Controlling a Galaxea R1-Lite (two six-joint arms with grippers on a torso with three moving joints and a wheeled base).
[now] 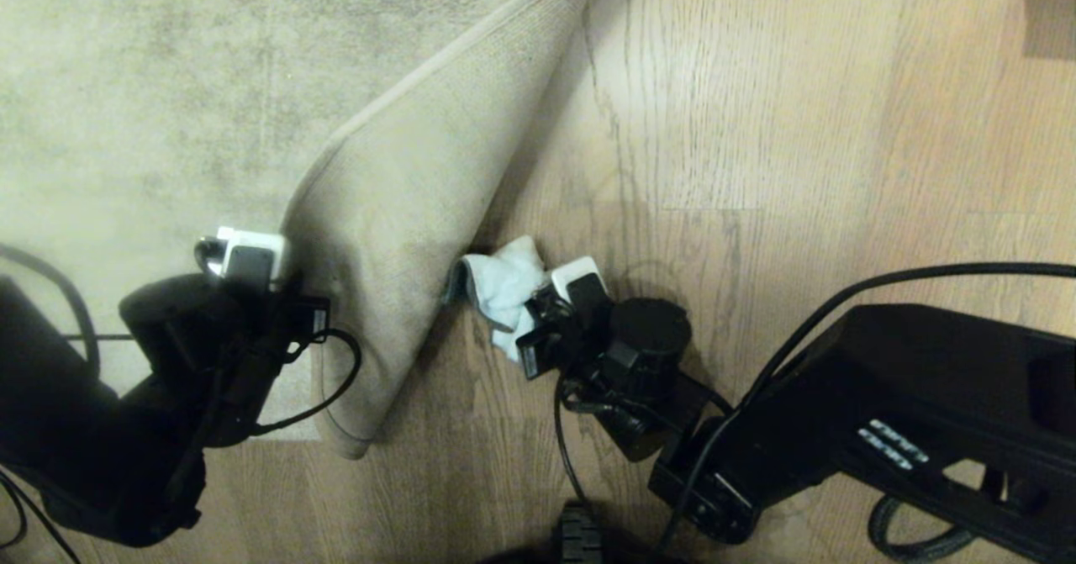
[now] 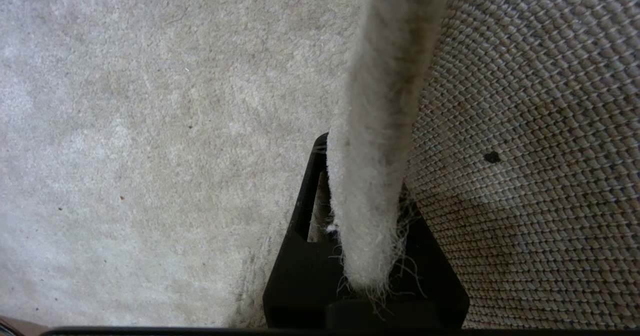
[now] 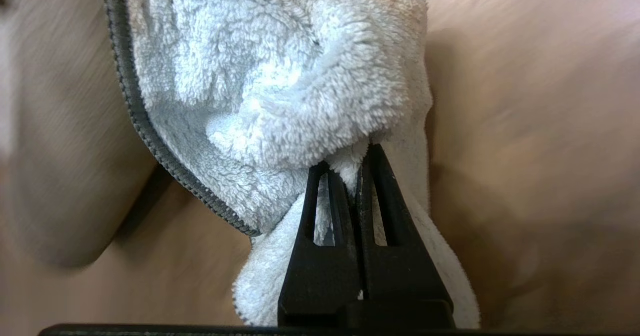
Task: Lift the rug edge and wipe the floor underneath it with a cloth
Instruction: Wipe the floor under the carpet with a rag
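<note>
Left hand (image 1: pixel 252 263) is clamped tight on the rug edge (image 1: pixel 403 211), folding it back over the rug so the tan woven backing faces up and the floor (image 1: pixel 756 169) beneath is exposed. Just beside the fold, the cloth (image 1: pixel 504 291) sits bunched on the bare planks at the foot of the lifted flap, pinched in the fully closed right hand (image 1: pixel 546 303). Judging by placement, the wipe under the flap looks under way.

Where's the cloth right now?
In the head view the cloth is low and centre, pinched in the right gripper on the floor, right beside the lifted rug edge.
</note>
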